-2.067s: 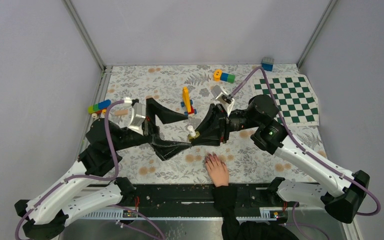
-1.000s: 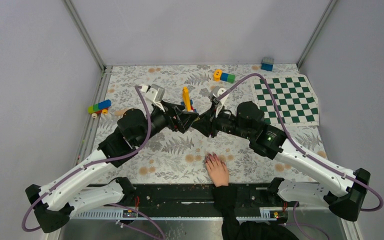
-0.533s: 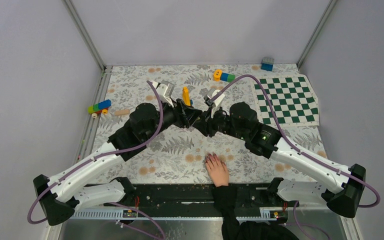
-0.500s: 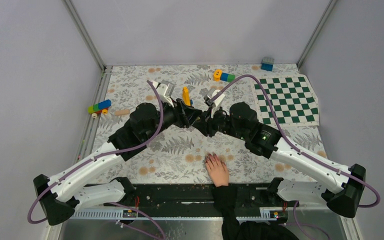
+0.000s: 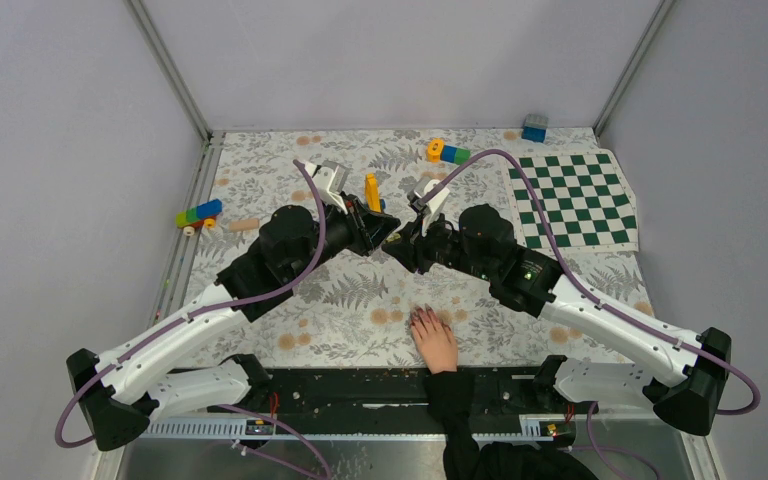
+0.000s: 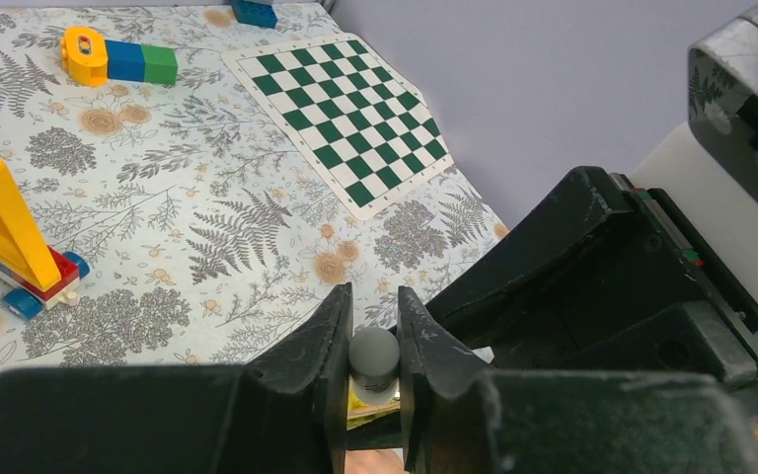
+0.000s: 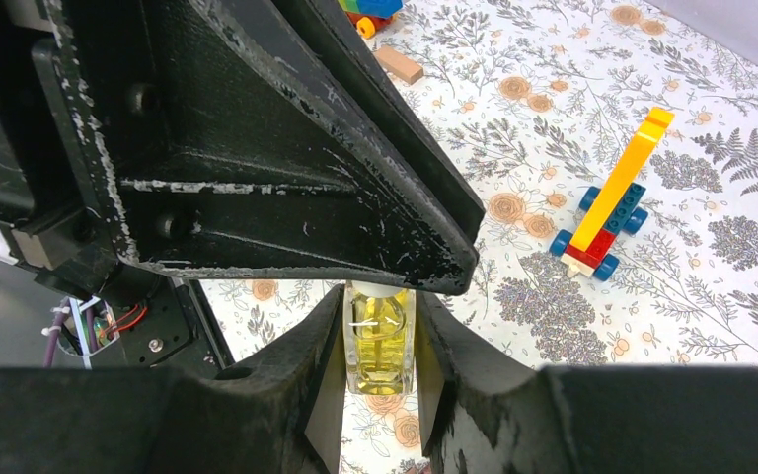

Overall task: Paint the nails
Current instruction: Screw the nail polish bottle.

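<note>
Jaws at left, spread before, now pinch cap [image 6: 373, 351]; right jaws grip probable polish bottle [image 7: 380, 341].

Checkered mat [image 5: 572, 200] right; brick car [image 5: 372, 190] centre.

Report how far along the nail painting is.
Done: the right gripper grips the bottle. In hand: the left gripper is shut on its cap, still on. Left: open it and bring polish to the nails of the hand at the near edge; nothing touches them yet.
</note>
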`<state>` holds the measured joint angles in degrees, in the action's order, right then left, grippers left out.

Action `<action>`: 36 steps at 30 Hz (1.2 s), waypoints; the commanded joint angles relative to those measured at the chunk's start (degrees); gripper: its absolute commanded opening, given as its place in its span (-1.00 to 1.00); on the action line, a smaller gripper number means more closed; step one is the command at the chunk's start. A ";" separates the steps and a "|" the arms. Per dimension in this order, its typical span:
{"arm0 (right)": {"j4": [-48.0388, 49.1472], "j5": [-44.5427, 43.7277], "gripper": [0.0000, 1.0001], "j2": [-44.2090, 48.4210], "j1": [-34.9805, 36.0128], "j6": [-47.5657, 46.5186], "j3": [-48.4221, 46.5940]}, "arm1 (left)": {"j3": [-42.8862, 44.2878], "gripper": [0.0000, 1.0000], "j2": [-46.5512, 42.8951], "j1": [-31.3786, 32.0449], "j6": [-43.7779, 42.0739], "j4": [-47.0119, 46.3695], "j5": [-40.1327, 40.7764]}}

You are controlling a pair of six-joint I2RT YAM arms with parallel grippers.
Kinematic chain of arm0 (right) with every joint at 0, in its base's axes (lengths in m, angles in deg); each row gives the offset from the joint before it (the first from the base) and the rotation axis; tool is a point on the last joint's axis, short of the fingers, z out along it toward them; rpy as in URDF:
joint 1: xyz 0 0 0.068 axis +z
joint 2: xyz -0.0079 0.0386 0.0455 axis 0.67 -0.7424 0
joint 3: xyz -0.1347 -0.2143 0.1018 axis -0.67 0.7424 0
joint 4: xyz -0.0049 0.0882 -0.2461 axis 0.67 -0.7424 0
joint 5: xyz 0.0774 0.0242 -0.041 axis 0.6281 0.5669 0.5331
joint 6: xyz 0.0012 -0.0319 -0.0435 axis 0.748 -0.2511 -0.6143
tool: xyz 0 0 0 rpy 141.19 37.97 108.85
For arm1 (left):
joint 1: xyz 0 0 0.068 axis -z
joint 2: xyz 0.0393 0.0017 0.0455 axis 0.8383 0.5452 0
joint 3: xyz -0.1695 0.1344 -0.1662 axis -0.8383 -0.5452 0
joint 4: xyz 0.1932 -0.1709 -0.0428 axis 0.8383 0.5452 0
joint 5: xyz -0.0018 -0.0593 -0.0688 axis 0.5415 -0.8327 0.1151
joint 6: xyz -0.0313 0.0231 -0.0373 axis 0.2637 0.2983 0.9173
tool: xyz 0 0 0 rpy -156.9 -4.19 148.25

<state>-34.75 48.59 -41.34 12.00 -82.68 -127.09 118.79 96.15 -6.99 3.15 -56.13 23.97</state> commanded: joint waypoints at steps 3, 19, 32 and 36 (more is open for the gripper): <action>2.40 3.17 -1.00 1.49 0.48 -0.19 -1.02 | 1.03 -1.00 -1.36 -0.11 -0.74 -4.74 -5.03; 9.57 40.22 -1.00 4.84 -9.68 7.84 -1.27 | -2.02 -1.00 -3.46 -1.68 -2.70 -16.86 -31.78; 35.90 61.03 -1.00 3.82 -12.28 27.34 1.46 | 0.99 -1.00 -0.25 -1.26 1.57 -29.55 -56.56; 47.34 63.59 -1.00 2.02 -12.59 36.14 2.14 | 2.14 -1.00 0.58 -0.28 1.48 -30.03 -59.76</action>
<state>-6.82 106.68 -38.35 0.30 -57.85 -124.38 118.81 95.78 -8.82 3.72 -84.19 -25.03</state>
